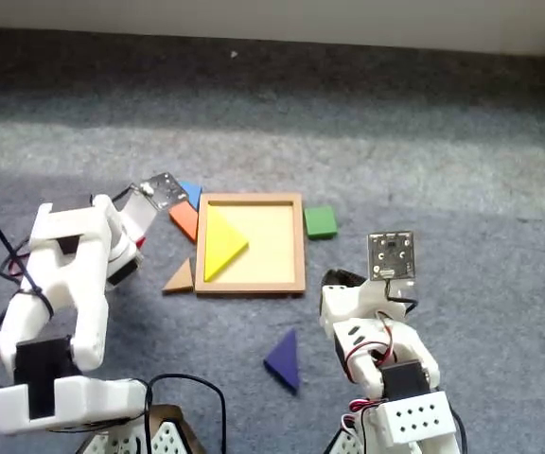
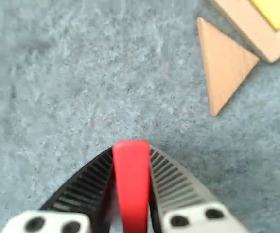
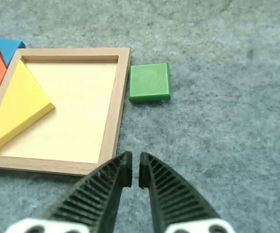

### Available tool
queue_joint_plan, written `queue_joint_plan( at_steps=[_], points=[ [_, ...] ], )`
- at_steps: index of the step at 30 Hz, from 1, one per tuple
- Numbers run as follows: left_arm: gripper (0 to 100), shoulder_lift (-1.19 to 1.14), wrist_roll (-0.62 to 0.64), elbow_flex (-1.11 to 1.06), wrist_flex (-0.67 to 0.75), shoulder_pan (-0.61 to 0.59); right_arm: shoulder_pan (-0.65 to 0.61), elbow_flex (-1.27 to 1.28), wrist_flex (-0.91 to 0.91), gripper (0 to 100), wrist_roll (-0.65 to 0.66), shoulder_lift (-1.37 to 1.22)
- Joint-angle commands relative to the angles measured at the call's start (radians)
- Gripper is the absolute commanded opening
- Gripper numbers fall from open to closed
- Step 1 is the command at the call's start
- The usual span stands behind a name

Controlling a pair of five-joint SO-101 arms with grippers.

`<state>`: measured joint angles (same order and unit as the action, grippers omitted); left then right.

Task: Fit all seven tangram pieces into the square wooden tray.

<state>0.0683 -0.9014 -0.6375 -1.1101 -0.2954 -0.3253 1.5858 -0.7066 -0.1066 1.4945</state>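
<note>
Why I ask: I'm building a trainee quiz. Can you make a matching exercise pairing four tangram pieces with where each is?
Pieces:
1 yellow triangle
2 green square
3 red piece
4 dark blue triangle

Places:
A in the left claw
B inside the wooden tray
C beside the tray's right edge
D alone on the carpet, near the right arm

Pairs: 1-B, 2-C, 3-A, 4-D

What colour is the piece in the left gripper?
Red; the piece shows best in the left wrist view.
</note>
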Motion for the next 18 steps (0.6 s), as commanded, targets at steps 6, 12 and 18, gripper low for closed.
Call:
queue_joint_plan(
  at_steps=[6,12,18],
  points=[
    [1,0.211,0.107,0.062,-0.117,0.099,0.012,-0.002,0.024,4.4,0.014,0.012],
    [1,0.226,0.213,0.150,-0.140,0.286,0.039,-0.004,0.024,4.4,0.011,0.012],
    [1,0.183,0.261,0.226,-0.138,0.456,0.117,-0.012,0.025,4.4,0.009,0.012]
  ],
)
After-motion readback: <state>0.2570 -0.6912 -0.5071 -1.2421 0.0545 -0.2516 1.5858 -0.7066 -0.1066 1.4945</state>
